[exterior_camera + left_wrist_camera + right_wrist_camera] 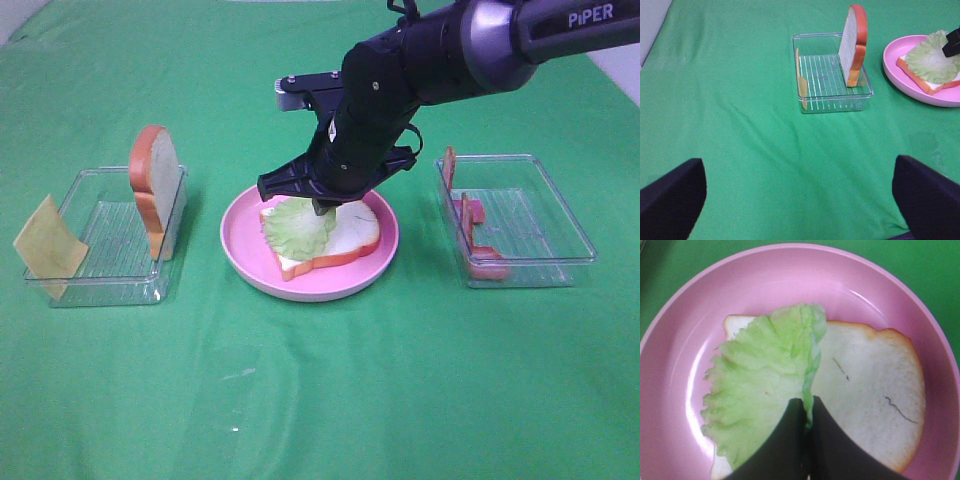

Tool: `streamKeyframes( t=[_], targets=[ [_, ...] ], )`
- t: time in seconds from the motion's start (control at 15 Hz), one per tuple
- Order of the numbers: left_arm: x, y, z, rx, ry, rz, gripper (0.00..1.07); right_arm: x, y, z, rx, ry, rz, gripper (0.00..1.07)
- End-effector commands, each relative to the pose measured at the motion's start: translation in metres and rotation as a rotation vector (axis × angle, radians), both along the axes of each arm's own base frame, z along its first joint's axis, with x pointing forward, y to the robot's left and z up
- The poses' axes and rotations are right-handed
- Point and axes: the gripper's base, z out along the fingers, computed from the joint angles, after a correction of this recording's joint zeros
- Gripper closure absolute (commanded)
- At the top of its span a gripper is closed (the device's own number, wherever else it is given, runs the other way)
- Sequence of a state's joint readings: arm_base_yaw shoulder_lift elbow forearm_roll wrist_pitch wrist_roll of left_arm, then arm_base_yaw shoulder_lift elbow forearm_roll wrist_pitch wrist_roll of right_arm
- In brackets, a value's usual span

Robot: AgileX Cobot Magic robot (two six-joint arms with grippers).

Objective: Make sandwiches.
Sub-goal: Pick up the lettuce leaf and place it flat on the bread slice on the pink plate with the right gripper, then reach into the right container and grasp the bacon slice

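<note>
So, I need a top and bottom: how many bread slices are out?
2. A flat slice lies on the plate, partly under the lettuce; an upright slice stands in the left tray. None looks hidden.

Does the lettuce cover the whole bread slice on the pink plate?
No, the lettuce covers only part of the bread slice; the rest is bare.

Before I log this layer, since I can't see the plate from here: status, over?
Right hand shut on lettuce leaf, leaf lying on bread slice on pink plate. Left hand open, empty, clear of the plate. Nothing in the way.
</note>
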State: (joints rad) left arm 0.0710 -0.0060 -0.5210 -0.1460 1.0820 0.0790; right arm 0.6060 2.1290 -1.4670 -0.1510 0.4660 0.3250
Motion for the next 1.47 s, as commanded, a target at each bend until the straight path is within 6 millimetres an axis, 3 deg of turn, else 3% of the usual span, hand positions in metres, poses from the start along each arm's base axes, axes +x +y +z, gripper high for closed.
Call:
streamKeyframes(
  t=[0.07,0.13,0.2,0.27,0.33,0.8,1.13,1.2,1.27,1.47],
  targets=[
    [-0.002,0.000,-0.001,-0.007,-0.014,-0.001,0.14,-0.001,-0.002,0.001,-0.018,0.008,-0.004,1.04],
    [-0.002,0.000,-0.001,-0.007,-0.014,-0.001,0.14,-0.001,-0.002,0.001,-0.020,0.010,-0.004,0.90],
    [-0.002,0.000,-0.001,-0.007,-0.014,-0.001,0.14,-0.001,-0.002,0.001,-0.022,0.011,-0.001,0.68],
    [-0.002,0.000,-0.001,-0.007,-0.014,-0.001,0.14,-0.001,-0.002,0.002,-0.027,0.007,0.012,0.33],
    [-0.002,0.000,-0.001,-0.007,-0.014,-0.001,0.14,-0.001,-0.002,0.005,-0.028,0.000,0.017,0.08],
    [-0.002,0.000,-0.001,-0.007,-0.014,-0.001,0.14,-0.005,-0.006,0.049,-0.009,-0.086,0.058,0.10],
    [-0.002,0.000,-0.001,-0.007,-0.014,-0.001,0.14,-0.019,-0.026,0.096,-0.092,-0.116,0.085,0.10],
    [-0.002,0.000,-0.001,-0.007,-0.014,-0.001,0.14,-0.021,-0.033,0.105,-0.107,-0.113,0.070,0.10],
    [-0.002,0.000,-0.001,-0.007,-0.014,-0.001,0.14,-0.020,-0.057,0.120,-0.131,-0.102,0.021,0.10],
    [-0.002,0.000,-0.001,-0.007,-0.014,-0.001,0.14,-0.014,-0.116,0.136,-0.174,-0.013,-0.116,0.10]
  ],
)
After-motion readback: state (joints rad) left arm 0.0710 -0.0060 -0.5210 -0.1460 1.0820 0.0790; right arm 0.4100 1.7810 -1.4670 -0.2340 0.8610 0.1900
